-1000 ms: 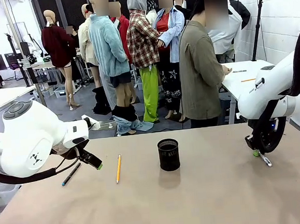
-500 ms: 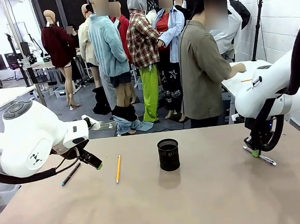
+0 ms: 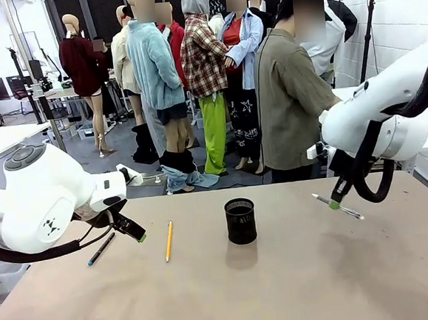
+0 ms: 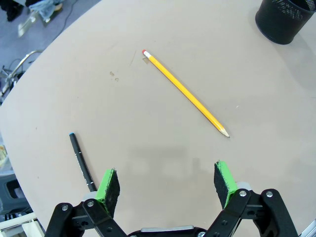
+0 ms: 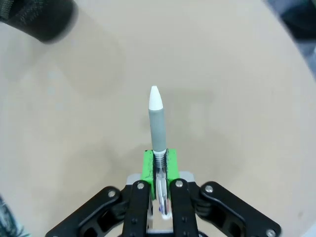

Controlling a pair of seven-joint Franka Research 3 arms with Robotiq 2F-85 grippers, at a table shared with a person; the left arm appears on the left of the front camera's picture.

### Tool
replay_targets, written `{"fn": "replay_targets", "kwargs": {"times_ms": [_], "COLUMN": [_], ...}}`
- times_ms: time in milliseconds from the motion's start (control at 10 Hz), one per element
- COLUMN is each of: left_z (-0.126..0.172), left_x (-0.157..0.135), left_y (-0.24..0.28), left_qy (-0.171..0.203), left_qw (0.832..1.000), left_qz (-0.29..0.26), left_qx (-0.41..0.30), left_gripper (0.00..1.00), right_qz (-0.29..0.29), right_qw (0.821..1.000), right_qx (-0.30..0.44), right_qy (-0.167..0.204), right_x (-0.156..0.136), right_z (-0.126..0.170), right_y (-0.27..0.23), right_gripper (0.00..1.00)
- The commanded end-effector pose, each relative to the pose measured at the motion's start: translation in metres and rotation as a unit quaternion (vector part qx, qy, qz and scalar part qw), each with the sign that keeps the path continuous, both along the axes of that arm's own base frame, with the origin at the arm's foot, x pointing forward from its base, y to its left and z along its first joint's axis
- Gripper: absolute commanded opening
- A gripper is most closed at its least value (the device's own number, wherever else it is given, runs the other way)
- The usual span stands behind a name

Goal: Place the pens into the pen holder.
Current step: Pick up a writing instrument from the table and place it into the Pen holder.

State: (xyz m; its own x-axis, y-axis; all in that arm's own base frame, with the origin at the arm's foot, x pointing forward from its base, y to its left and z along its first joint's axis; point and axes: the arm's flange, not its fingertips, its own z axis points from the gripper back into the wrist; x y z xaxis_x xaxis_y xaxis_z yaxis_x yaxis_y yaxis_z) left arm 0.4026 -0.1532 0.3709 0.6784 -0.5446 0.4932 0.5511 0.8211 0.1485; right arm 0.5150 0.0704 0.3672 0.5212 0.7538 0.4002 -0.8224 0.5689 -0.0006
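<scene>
Right claw holds pen above table.

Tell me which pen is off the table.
The whitish pen, clamped in the right gripper above the table; the yellow pencil and black pen lie flat on it.

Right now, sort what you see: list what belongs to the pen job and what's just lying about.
Job: yellow pencil and black pen with blue end, both on the table; whitish pen clamped in the right hand; pen holder.

Not the job: person beyond the table, turned away; white side table at far left; specks on the table.
</scene>
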Motion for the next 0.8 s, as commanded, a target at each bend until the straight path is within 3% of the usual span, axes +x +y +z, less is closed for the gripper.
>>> {"fn": "replay_targets", "kwargs": {"times_ms": [0,400,500,700], "left_z": [0.0,0.0,0.0,0.0], "left_x": [0.0,0.0,0.0,0.0], "left_y": [0.002,0.002,0.002,0.002], "left_qy": [0.0,0.0,0.0,0.0], "left_qw": [1.0,1.0,1.0,1.0], "left_qz": [0.002,0.002,0.002,0.002], "left_qx": [-0.002,-0.002,-0.002,-0.002], "left_gripper": [1.0,1.0,1.0,1.0], "right_qz": [0.092,0.187,0.204,0.22], "right_qw": [0.987,0.938,0.922,0.906], "right_qx": [0.125,0.271,0.312,0.347], "right_qy": [-0.033,-0.107,-0.108,-0.103], "right_x": [-0.016,-0.008,0.001,0.008], "right_z": [0.003,0.032,0.034,0.036], "right_y": [0.005,0.071,0.093,0.114], "right_gripper": [0.0,0.0,0.0,0.0]}}
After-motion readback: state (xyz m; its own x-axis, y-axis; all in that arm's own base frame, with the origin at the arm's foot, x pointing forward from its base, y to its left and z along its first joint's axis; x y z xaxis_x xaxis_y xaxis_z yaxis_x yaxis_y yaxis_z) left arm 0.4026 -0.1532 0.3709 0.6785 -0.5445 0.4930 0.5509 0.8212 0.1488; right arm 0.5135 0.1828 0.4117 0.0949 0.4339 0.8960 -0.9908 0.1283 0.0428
